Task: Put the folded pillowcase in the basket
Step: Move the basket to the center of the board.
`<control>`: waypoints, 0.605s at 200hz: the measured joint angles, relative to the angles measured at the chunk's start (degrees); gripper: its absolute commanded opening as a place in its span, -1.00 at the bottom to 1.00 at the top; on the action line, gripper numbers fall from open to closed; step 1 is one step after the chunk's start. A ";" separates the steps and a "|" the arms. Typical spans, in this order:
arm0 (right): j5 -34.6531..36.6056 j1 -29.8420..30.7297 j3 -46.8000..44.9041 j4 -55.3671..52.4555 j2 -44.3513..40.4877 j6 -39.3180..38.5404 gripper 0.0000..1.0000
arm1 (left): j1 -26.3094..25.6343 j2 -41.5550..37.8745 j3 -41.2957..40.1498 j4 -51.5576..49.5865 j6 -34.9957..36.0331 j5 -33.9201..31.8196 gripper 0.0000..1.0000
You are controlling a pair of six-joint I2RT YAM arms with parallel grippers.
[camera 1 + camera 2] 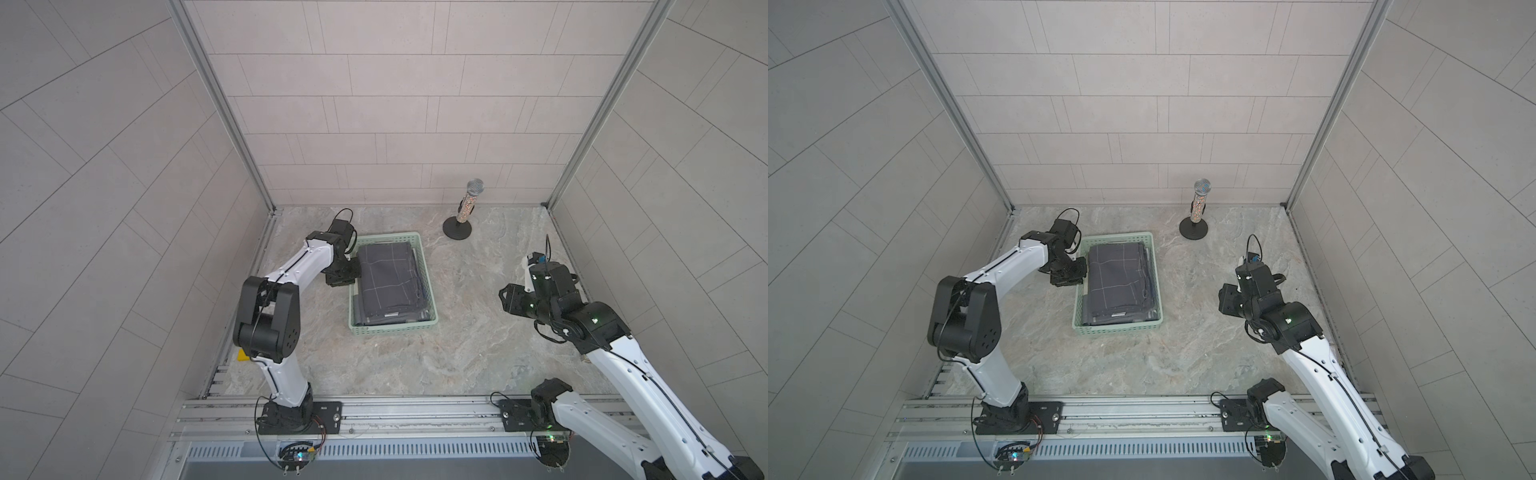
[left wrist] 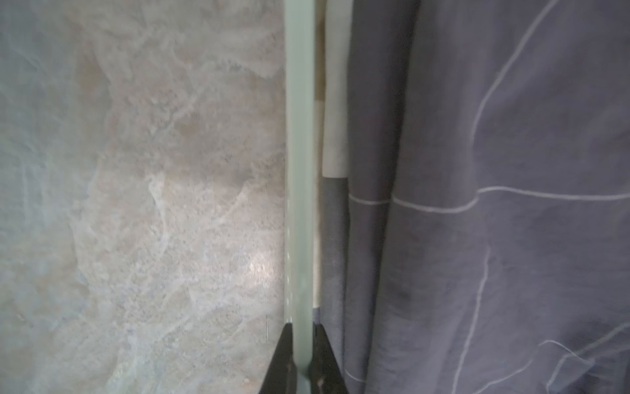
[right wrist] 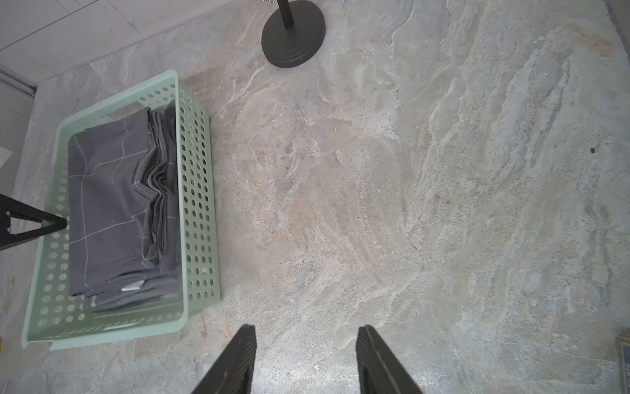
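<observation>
Left gripper is pinching the left wall of the basket, one finger outside and one inside, toward the left edge of the table. Folded pillowcase is lying flat inside the basket. Right gripper is hanging near the right edge, jaws spread, holding nothing. Judgement: placement looks done. If the basket is being shifted, slide it low and avoid snagging cloth.

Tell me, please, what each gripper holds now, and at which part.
The left gripper pinches the basket by its side wall. The right gripper is open and holds nothing.
</observation>
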 measured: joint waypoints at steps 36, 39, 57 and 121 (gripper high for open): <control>-0.20 -0.07 -0.04 0.02 -0.09 -0.11 0.30 | -0.92 3.61 4.20 -0.22 3.72 -0.20 -0.62; -0.13 -0.09 -0.04 0.00 -0.09 -0.33 0.33 | -0.94 3.76 4.37 -0.26 4.00 -0.22 -0.52; 0.09 -0.11 -0.04 -0.13 -0.07 -0.76 0.55 | -1.01 3.85 4.52 -0.79 5.25 -0.57 0.10; 10.54 -0.13 1.66 1.07 -2.01 -1.73 1.00 | -4.15 -23.82 -11.78 4.57 2.80 -12.41 1.00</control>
